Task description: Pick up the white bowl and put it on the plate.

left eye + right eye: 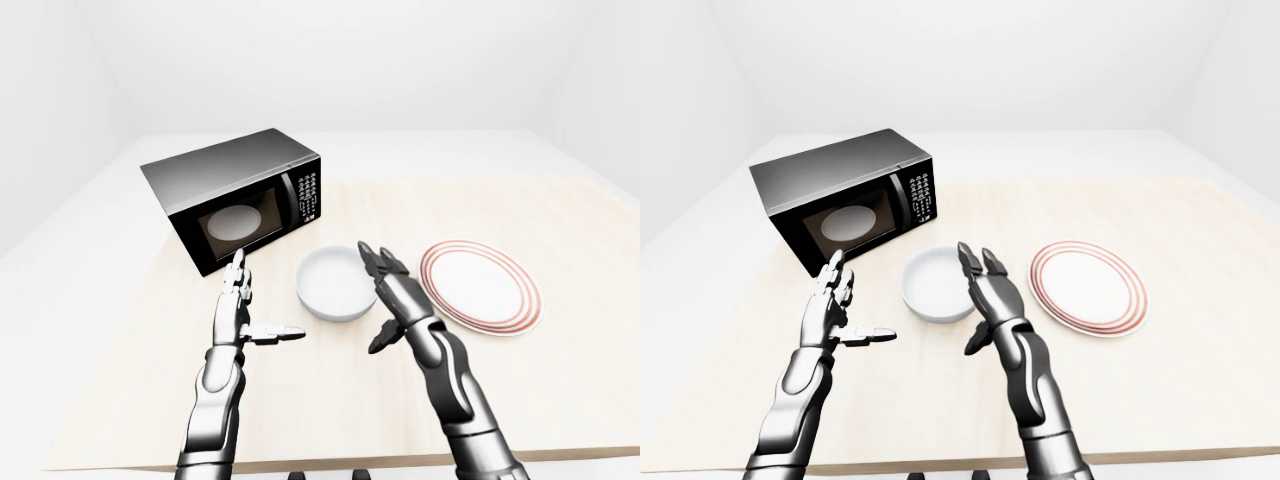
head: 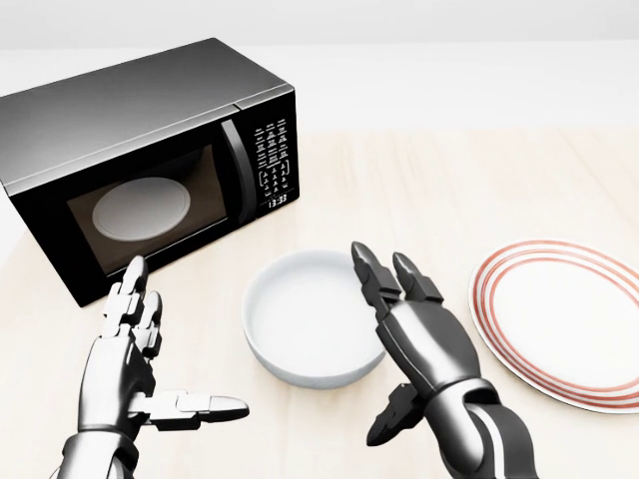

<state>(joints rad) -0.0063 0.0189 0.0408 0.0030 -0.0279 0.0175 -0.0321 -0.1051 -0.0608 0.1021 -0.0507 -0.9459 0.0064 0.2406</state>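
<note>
Round white ceramic bowl (image 2: 319,317) sits upright, mouth up, on the pale wooden table (image 2: 429,190), between black microwave oven (image 2: 150,160) and red-ringed white plate (image 2: 564,319). Right hand (image 2: 414,334) unclenched, fingertips over bowl's right rim. Left hand (image 2: 130,354) unclenched, empty.

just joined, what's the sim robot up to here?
It is setting up to grab the white bowl on the wooden table. The right robot hand is open at the bowl's right rim, fingers not closed round it. The left robot hand is open and clear of the bowl. The red-ringed plate sits bare to the right, and a black microwave stands upper left.
</note>
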